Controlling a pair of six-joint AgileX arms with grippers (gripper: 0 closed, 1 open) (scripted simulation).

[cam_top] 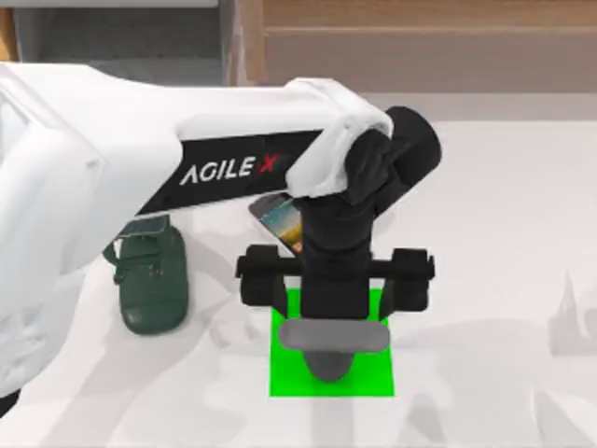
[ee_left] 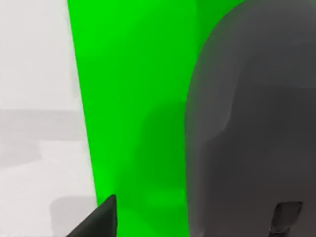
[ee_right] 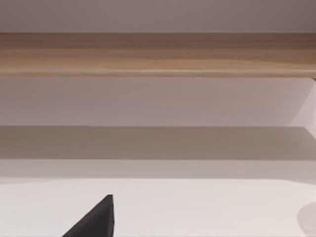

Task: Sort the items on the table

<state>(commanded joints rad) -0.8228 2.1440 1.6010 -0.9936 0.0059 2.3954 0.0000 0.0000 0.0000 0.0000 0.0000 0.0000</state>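
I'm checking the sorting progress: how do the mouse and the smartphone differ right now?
The mouse lies on the bright green square; the smartphone lies on the bare white table. The mouse is plain dark grey and rounded; the smartphone is flat, with a colourful screen. The left gripper is directly over the mouse, while the smartphone is just partly hidden beneath the arm. Both rest near the table's middle.
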